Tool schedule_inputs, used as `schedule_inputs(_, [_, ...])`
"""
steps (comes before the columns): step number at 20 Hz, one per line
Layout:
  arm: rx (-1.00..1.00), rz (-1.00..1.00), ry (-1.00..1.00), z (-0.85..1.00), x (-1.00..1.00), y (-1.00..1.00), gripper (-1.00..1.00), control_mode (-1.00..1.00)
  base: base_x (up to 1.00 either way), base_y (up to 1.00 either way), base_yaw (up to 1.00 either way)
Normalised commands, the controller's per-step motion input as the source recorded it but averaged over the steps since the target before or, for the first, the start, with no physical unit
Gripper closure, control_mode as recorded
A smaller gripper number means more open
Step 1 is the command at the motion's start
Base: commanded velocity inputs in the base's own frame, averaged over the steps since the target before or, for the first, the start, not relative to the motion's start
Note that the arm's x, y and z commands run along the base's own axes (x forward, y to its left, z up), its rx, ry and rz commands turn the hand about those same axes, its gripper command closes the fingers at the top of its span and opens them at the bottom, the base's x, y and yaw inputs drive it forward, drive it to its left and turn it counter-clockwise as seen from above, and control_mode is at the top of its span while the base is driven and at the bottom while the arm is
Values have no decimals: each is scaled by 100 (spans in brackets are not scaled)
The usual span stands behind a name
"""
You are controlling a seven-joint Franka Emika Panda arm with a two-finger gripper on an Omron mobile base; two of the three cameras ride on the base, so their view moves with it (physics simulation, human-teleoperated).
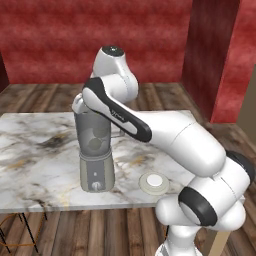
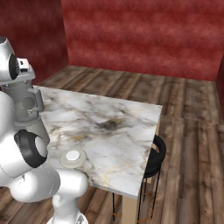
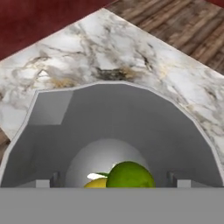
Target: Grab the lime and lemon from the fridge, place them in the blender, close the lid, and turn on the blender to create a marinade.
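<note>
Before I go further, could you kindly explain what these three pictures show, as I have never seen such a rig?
It is a white robot arm on a driving base. Two cameras ride behind it, left and right; the third looks down from its hand. On the marble counter stands the blender, its lid lying beside it. The hand camera looks into the jar: the lime and the lemon lie at the bottom. The gripper hangs over the jar's mouth, its fingertips wide apart, holding nothing.

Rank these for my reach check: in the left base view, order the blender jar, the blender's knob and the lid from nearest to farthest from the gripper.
1. Blender jar, directly under the gripper.
2. Knob, low on the base's front.
3. Lid, on the table right of the blender.
</note>
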Motion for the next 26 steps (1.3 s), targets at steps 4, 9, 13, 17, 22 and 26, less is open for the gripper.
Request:
schedule_inputs(4, [0, 0, -1, -8, 0, 0, -100, -100, 0, 0, 0])
schedule_inputs(9, [0, 0, -10, 18, -21, -12, -100, -100, 0, 0, 0])
schedule_inputs(13, [2, 0, -25, 66, -76, -41, -100, -100, 0, 0, 0])
schedule_inputs(17, [9, 0, -22, 73, -78, -46, -100, -100, 0, 0, 0])
schedule_inputs(22, [14, -7, -6, 22, -78, -83, -100, -100, 0, 0, 0])
schedule_inputs(26, [12, -20, 1, -22, -65, -100, -100, -100, 0, 0, 0])
